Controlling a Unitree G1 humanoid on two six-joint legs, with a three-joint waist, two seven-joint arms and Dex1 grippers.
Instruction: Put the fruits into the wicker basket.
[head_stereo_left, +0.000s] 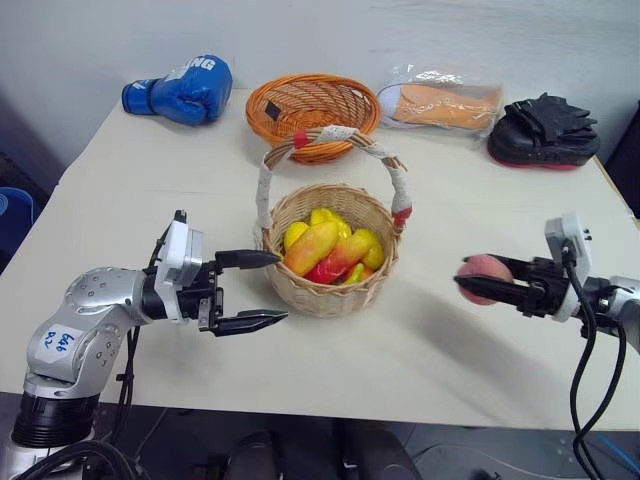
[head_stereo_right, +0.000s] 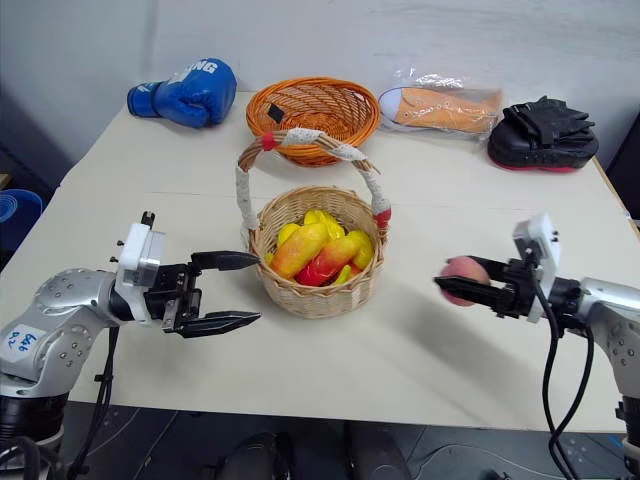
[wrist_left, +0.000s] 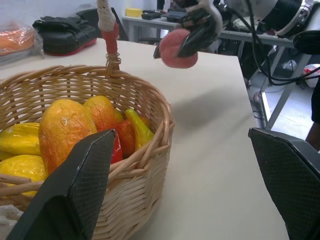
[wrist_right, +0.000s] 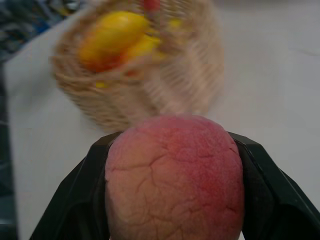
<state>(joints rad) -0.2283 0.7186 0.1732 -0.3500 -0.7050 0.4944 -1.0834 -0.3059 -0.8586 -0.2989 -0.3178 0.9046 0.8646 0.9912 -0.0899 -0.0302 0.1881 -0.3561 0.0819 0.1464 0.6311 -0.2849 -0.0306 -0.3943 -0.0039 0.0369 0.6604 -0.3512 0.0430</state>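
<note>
Gripping the peach (head_stereo_left: 483, 277) between its two black fingers, the right gripper (head_stereo_left: 487, 287) hangs above the table (head_stereo_left: 440, 340) at the right middle of the head view, pointing toward the basket (head_stereo_left: 330, 250). In the right wrist view the peach (wrist_right: 175, 180) sits between both fingers, pressed on either side, with the basket blurred beyond it.

At the lower left of the head view the left gripper (head_stereo_left: 262, 290) has its jaws spread wide with nothing between them, its tips just beside the basket's left wall but not touching it. In the left wrist view one finger (wrist_left: 75, 190) overlaps the basket wall and the other stands over bare table.

The basket stands at the centre of the frame on the white table, its cloth-wrapped handle (head_stereo_left: 330, 135) arching above it. Inside lie the mangoes (head_stereo_left: 325, 250), red, orange and yellow, piled against one another with some smaller yellow pieces.

Along the top of the frame, well apart from the grippers: a blue boxing glove (head_stereo_left: 182, 90) at upper left, an orange basket (head_stereo_left: 312, 112) just behind the wicker one, a plastic-wrapped orange item (head_stereo_left: 440, 104) to its right, and a black and red pad (head_stereo_left: 543, 132) at upper right.
</note>
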